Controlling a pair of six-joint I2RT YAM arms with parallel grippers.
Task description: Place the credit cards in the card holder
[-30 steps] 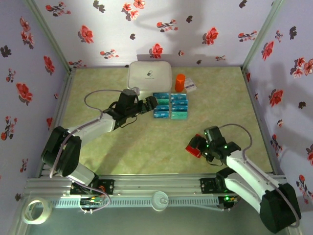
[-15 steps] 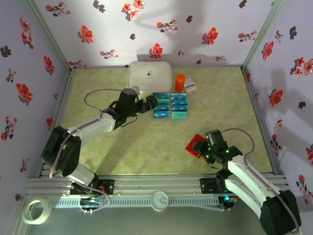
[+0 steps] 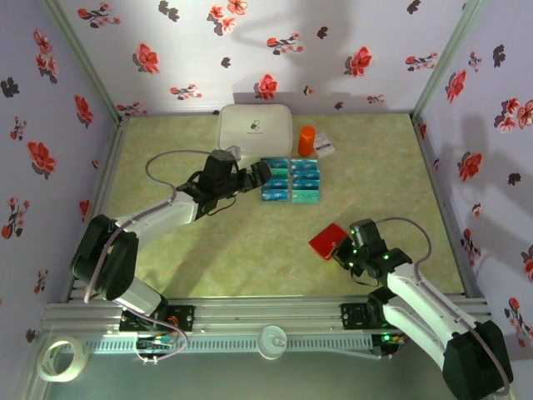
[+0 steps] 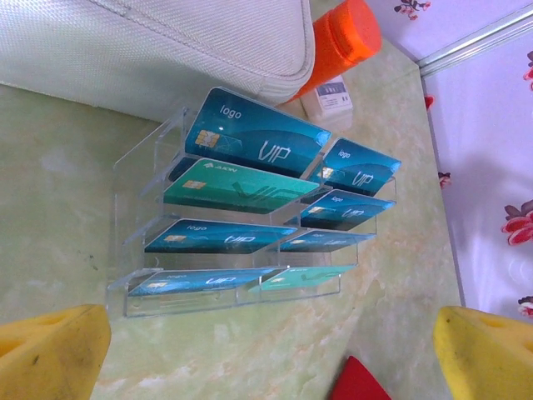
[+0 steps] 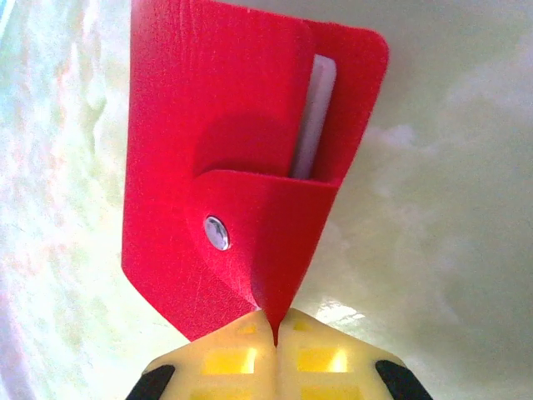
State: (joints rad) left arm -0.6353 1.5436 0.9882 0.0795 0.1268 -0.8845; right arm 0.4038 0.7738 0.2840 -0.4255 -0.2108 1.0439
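On the tabletop's (image 3: 250, 250) left, the left hand (image 3: 257, 177), spread wide, faces the credit cards (image 3: 291, 180) in their clear rack (image 4: 127, 171) and should pinch one card's free edge squarely; right of centre, the right hand (image 3: 345, 249) grips the red card holder (image 3: 326, 241) by its corner.

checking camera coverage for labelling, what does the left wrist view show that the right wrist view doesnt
Left wrist view: the credit cards in rows on a clear tiered rack, an orange bottle and a white box behind them, and the left pincer open in front.
Right wrist view: the card holder close up, its snap and a pale insert in the pocket, its lower edge clamped in the right pincer.
Shared: the green tabletop and yellow fingers. A red corner at the bottom of the left wrist view is probably the card holder.
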